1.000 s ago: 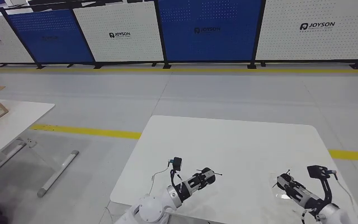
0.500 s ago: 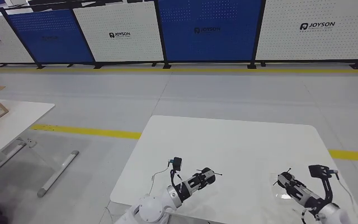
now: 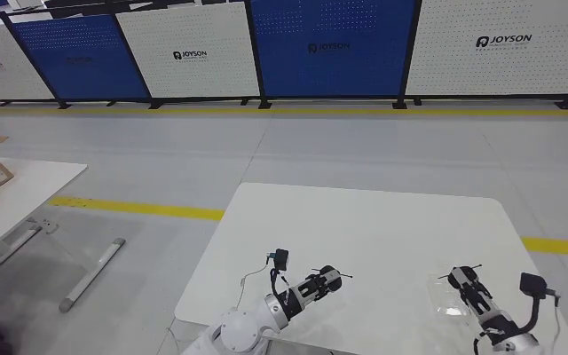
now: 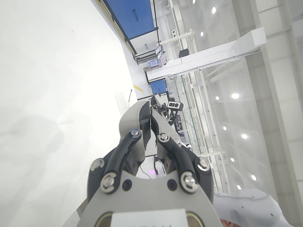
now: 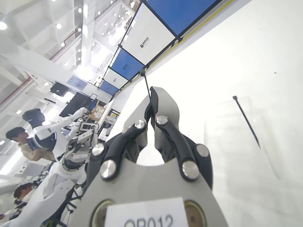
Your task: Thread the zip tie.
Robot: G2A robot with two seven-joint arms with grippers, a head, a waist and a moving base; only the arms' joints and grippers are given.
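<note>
My right gripper (image 5: 150,93) is shut on a black zip tie (image 5: 144,79), whose square head sticks out past the fingertips. In the top view this gripper (image 3: 461,276) hovers near the table's front right, with the tie (image 3: 473,266) pointing away from it. A second black zip tie (image 5: 246,121) lies flat on a clear plastic bag (image 5: 236,147) beside it. My left gripper (image 3: 328,280) sits over the front left of the table, shut on a thin black zip tie (image 3: 346,276) held crosswise. In its own wrist view the left gripper (image 4: 149,106) has its pads pressed together.
The white table (image 3: 355,222) is bare across its middle and back. The clear bag (image 3: 446,300) lies near the front edge by the right arm. Blue and white partition panels (image 3: 333,49) stand far behind, across the floor.
The right arm has swung to the right along the front edge, and its gripper with the zip tie has shifted slightly right. The left arm has not moved.
</note>
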